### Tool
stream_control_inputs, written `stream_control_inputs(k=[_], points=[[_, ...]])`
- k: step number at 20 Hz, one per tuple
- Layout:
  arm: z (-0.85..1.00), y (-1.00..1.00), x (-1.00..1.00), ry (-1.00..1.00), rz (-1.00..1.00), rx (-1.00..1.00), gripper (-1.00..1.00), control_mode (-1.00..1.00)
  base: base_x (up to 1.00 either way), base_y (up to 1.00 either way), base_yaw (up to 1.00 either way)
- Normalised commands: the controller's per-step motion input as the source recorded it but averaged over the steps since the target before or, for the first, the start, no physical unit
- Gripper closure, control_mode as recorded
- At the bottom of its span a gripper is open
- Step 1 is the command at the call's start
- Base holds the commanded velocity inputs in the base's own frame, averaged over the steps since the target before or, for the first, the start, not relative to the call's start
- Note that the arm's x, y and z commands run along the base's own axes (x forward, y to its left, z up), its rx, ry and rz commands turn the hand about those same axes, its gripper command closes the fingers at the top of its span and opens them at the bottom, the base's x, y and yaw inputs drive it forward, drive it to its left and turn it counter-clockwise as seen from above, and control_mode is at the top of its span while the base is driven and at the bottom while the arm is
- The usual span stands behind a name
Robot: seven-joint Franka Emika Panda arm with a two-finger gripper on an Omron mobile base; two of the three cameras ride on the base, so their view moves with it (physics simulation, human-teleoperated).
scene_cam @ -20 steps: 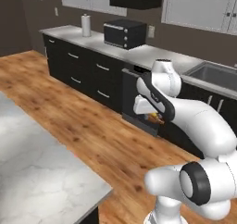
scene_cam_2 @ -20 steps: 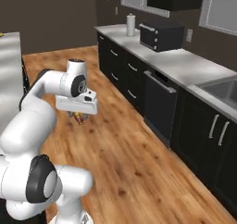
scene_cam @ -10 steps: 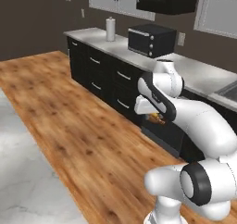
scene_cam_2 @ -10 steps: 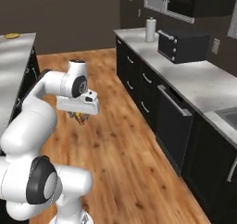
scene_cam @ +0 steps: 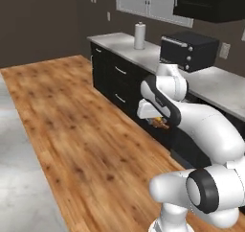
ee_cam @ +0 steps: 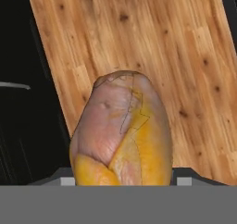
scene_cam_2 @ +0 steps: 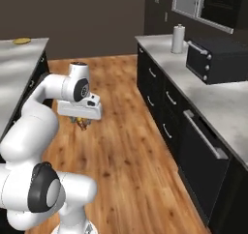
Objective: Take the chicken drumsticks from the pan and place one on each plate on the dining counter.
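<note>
Gripper: closed on golden drumstick, carried above wood floor. Placement on plates pending; bench nearby.

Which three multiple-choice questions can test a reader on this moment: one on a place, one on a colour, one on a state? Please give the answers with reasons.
1. Where is the paper towel roll?
A. on the floor
B. on the worktop beside the microwave
C. on the dining counter

2. What colour is the microwave?
A. black
B. white
C. red

3. What is the state of the gripper?
A. open and empty
B. shut on a plate
C. shut on a drumstick

Answers:
1 B: the roll stands on the grey worktop, to one side of the microwave.
2 A: its body is black in both base views.
3 C: the hand view has the drumstick right at the fingertips, over the wood floor.
</note>
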Motion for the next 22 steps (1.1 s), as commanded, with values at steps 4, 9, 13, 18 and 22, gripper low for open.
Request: stream_control_inputs(k=[4,9,13,18,22], points=[[0.00,0.00,0.00,0.00,0.00,0.00,1.00,1.00,1.00,0.04,0.12],[0.00,0.00,0.00,0.00,0.00,0.00,1.00,1.00,1.00,0.13,0.14],[0.00,0.00,0.00,0.00,0.00,0.00,1.00,1.00,1.00,0.18,0.14],[0.00,0.00,0.00,0.00,0.00,0.00,1.00,1.00,1.00,0.18,0.10],[0.00,0.00,0.00,0.00,0.00,0.00,1.00,1.00,1.00,0.17,0.01]])
